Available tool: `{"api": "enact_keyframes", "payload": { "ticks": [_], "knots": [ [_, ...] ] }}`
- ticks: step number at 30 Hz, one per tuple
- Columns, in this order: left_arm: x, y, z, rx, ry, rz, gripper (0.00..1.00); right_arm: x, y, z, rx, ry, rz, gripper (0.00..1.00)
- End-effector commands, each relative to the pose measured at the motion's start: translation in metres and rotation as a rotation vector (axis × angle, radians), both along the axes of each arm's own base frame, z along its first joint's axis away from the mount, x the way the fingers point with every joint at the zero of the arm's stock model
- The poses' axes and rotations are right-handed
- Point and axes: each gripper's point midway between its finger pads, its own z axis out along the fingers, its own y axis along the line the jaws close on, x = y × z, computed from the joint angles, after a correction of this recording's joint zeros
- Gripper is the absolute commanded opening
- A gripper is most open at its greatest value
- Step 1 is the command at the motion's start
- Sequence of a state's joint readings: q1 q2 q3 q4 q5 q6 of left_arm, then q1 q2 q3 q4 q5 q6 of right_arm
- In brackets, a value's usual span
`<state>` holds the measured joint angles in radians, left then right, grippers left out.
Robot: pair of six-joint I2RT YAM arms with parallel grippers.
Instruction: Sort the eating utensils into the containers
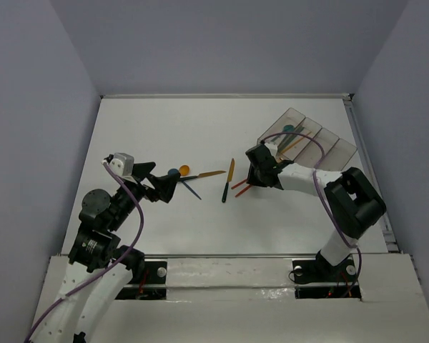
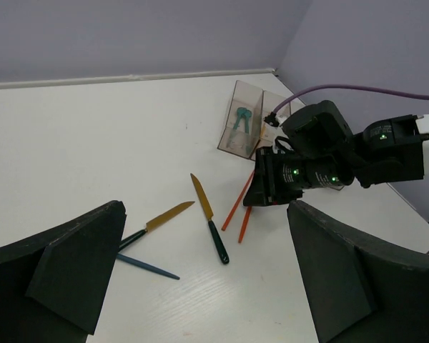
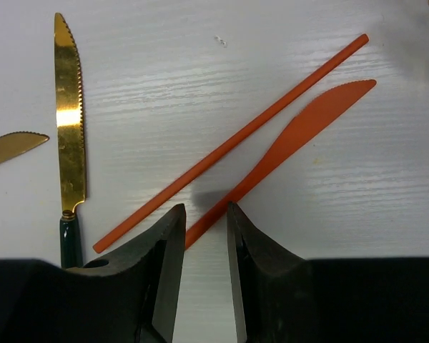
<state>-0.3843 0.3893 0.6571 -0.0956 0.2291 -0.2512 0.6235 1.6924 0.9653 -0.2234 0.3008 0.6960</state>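
My right gripper (image 3: 202, 214) is low over the table, its jaws narrowly open on either side of the handle of an orange knife (image 3: 300, 132). An orange stick-like handle (image 3: 236, 139) lies beside it. A gold-bladed knife with a dark green handle (image 3: 70, 121) lies to the left, also in the top view (image 1: 228, 180). My left gripper (image 2: 206, 211) is wide open and empty, above a second gold knife (image 2: 164, 216) and a dark blue utensil (image 2: 146, 266). The smoky bins (image 1: 329, 143) stand at the back right, with teal utensils (image 2: 241, 121) in one.
An orange spoon bowl and a blue one (image 1: 179, 171) lie close to my left gripper (image 1: 173, 187). The right arm's purple cable (image 1: 316, 179) loops between the bins and my right gripper (image 1: 254, 179). The table's right edge runs just past the bins.
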Motion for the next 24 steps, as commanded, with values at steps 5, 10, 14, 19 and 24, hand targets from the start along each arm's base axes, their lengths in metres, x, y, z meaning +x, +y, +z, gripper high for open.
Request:
{"api": "enact_keyframes", "payload": {
  "ticks": [5,10,14,19,24],
  "knots": [
    [-0.001,-0.001,0.024,-0.022,-0.062,-0.012,0.99,0.022,0.008,0.007,-0.019,-0.066,-0.007,0.37],
    [-0.002,-0.001,0.024,-0.023,-0.063,-0.011,0.99,0.025,0.009,0.01,-0.019,-0.075,-0.004,0.37],
    [-0.002,0.0,0.025,-0.023,-0.065,-0.009,0.99,0.024,0.005,0.02,-0.033,-0.076,-0.008,0.37],
    [-0.002,-0.001,0.025,-0.023,-0.065,-0.011,0.99,0.023,0.005,0.029,-0.027,-0.082,0.0,0.39],
    [-0.001,-0.001,0.024,-0.024,-0.061,-0.009,0.99,0.027,0.01,0.027,-0.019,-0.085,0.007,0.39]
  ]
}}
